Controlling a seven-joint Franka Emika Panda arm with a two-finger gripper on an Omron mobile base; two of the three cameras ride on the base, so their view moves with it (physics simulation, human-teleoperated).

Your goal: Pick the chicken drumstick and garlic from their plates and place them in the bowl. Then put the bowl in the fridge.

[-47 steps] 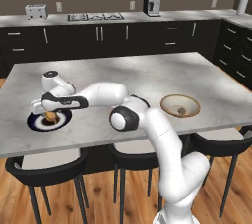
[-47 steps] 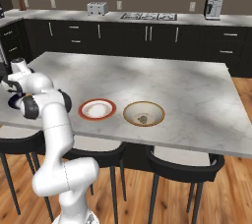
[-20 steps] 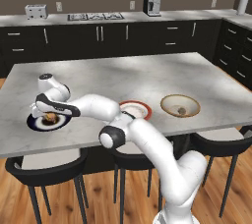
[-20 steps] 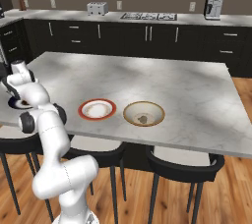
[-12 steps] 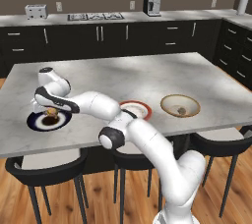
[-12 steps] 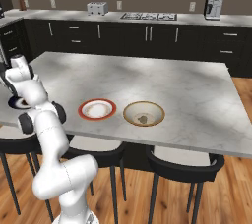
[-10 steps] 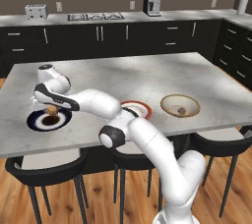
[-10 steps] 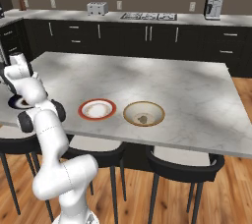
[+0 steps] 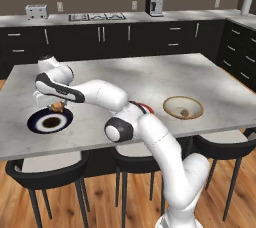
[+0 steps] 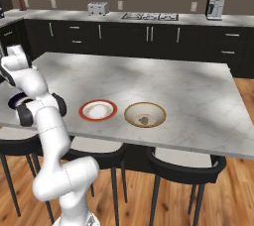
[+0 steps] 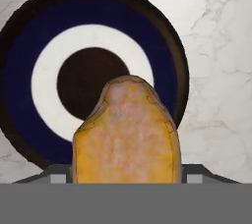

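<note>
My gripper [image 9: 56, 106] is shut on the chicken drumstick [image 9: 57, 106] and holds it a little above the dark navy plate [image 9: 50, 122] at the island's left end. In the hand view the golden-brown drumstick [image 11: 127, 134] stands between my fingertips over the bare navy plate [image 11: 19, 56]. The beige bowl [image 9: 175, 103] sits to the right, with the small greyish garlic [image 9: 185, 113] lying inside it. From the right base view, the bowl [image 10: 134, 108] with the garlic [image 10: 144, 119] is beside the white red-rimmed plate [image 10: 98, 110]. The fridge is out of view.
Dark stools stand along the island's near edge [image 9: 50, 169]. Behind the island runs a dark counter with a toaster [image 9: 36, 10], a cooktop [image 9: 97, 16] and a coffee machine [image 9: 154, 3]. My own arm stretches across the island between the two plates.
The gripper has risen off the navy plate with the drumstick in it. The plate's dark centre now lies bare.
</note>
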